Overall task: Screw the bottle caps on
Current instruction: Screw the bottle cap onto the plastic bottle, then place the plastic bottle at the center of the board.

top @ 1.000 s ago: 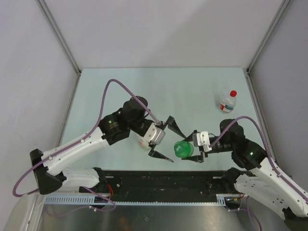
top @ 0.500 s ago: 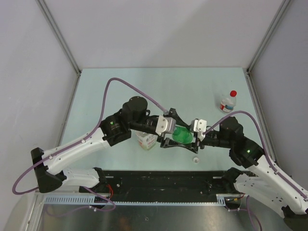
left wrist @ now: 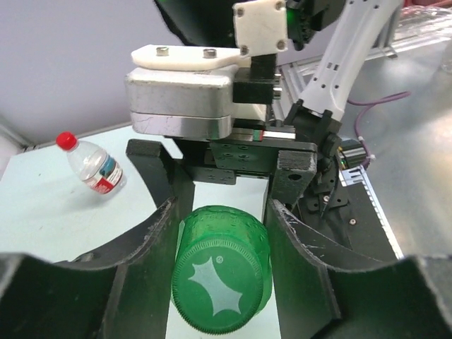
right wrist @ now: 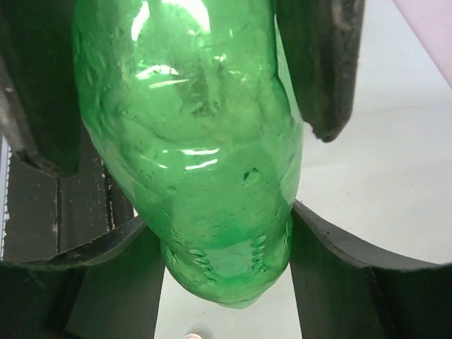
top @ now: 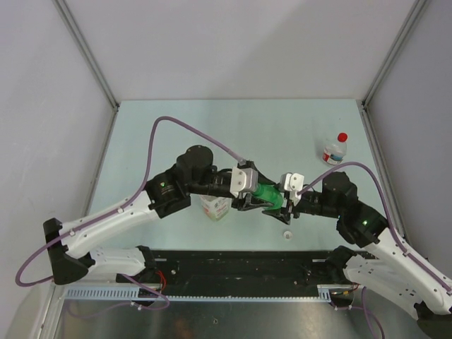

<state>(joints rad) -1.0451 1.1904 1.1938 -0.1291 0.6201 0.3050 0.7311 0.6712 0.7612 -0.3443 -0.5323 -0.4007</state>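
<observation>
White cap (top: pixel 287 234) lying loose at lower centre, green bottle (top: pixel 267 193) clamped between left jaws and right jaws, liable to buckle or slip under uneven squeeze.

Green bottle (top: pixel 268 193) sideways beside a clear bottle (top: pixel 214 207), possibly orange-labelled; small red-labelled bottle (top: pixel 332 152) well apart.

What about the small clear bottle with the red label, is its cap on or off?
On. The red cap sits atop the small clear bottle, seen in both top and left wrist views; how tightly, cannot tell.
</observation>
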